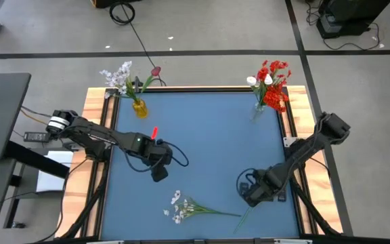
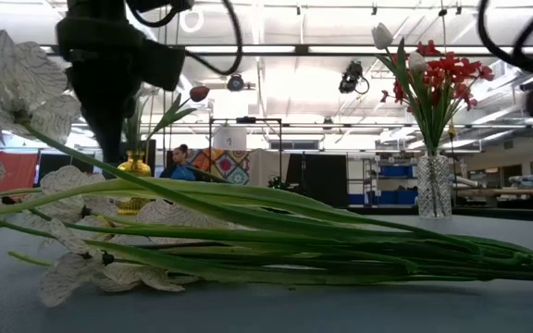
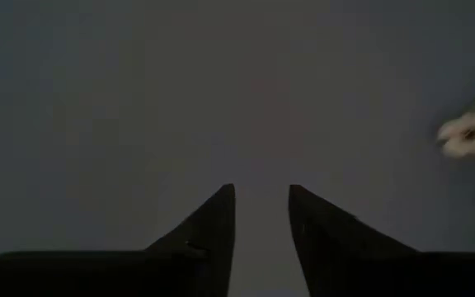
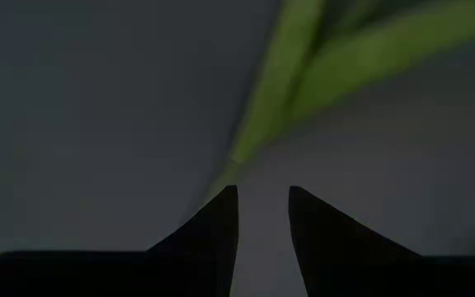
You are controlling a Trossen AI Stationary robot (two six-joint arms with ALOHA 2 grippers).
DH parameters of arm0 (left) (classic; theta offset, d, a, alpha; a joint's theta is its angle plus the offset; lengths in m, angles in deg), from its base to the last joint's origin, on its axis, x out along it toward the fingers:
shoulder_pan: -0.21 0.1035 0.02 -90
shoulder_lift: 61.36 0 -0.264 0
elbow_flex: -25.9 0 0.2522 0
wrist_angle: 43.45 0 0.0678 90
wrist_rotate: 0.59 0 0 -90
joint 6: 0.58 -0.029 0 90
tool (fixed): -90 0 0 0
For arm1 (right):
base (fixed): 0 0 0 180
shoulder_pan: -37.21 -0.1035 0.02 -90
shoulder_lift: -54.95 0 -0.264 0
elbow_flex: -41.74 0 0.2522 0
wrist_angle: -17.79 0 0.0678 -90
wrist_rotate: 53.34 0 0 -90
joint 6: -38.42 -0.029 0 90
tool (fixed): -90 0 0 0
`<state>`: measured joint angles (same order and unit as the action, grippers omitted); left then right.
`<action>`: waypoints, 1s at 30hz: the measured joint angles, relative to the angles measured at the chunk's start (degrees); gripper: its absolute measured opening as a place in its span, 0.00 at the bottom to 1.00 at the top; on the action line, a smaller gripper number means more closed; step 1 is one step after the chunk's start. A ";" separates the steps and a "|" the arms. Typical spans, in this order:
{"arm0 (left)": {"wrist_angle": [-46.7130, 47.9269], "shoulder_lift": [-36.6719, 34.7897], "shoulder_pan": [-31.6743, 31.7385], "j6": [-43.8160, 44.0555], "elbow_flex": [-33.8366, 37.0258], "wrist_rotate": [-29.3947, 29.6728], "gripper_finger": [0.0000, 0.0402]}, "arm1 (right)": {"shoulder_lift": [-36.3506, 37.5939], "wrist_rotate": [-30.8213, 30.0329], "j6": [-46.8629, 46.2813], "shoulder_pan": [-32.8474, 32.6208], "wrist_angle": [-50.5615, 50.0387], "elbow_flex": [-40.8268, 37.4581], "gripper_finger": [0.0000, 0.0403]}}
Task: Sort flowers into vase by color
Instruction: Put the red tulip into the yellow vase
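White-blossom spray lying flat across the blue table, closest to the low camera, blossoms at one end, green stalks running toward the right arm's side; in the high view it is sitting near the front edge. Left gripper hovering over bare mat just behind the blossoms, fingers parted with a narrow gap, gripping nothing. Right gripper poised at the stalk end, fingers parted likewise, green stalk lying just ahead, not clasped. Yellow vase standing at the far left corner, carrying white blossoms and one red bud. Clear vase standing at the far right corner, carrying red blooms and white tulips
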<state>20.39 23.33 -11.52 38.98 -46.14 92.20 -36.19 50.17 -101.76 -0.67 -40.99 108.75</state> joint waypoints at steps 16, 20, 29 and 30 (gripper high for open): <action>4.65 -0.02 -2.49 1.41 0.00 -0.02 0.36 | -3.49 0.19 1.52 1.64 1.44 -0.96 0.29; 4.51 -0.04 -2.75 1.79 0.00 -0.02 0.36 | -3.47 0.43 1.32 2.50 5.09 -2.21 0.29; 4.47 -0.04 -2.61 2.47 0.00 0.00 0.36 | -3.09 1.13 1.56 2.37 10.02 -6.41 0.28; 4.49 -0.04 -2.62 2.63 0.00 0.00 0.36 | -3.09 1.02 1.37 2.11 10.61 -6.48 0.27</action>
<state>24.88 23.28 -14.14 41.61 -46.14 92.20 -39.28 51.19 -100.39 1.44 -30.38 102.27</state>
